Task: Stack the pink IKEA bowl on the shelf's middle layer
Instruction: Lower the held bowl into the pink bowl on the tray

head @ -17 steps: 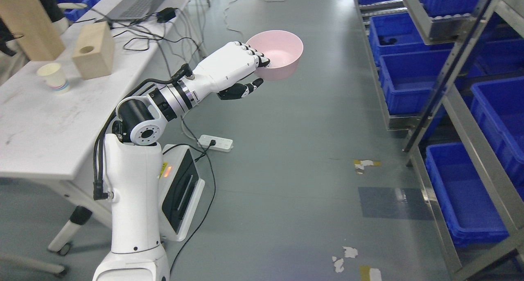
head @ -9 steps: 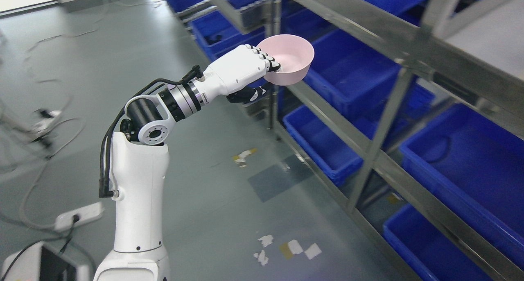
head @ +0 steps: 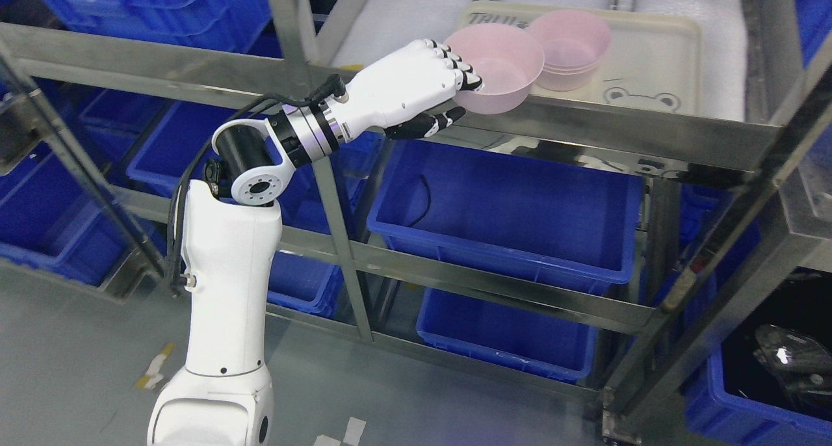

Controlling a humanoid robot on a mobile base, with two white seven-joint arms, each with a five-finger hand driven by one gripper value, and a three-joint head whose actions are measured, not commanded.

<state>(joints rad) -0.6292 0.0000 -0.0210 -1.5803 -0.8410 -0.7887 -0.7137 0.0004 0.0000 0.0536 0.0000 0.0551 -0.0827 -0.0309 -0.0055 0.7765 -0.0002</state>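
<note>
Left hand (head: 448,85) grips my pink bowl (head: 497,69) by its rim, upper centre; it hangs beside the stacked bowls (head: 575,43) on the tray (head: 656,62), not yet nested.

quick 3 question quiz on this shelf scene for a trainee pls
1. True or false: the left hand holds a pink bowl.
2. The stack of pink bowls sits on: A) a blue bin B) a cream tray C) the floor?
3. Is the held bowl already nested in the stack?

Key: 1 true. 2 B. 3 No, it is at the shelf's front edge, left of the stack.
</note>
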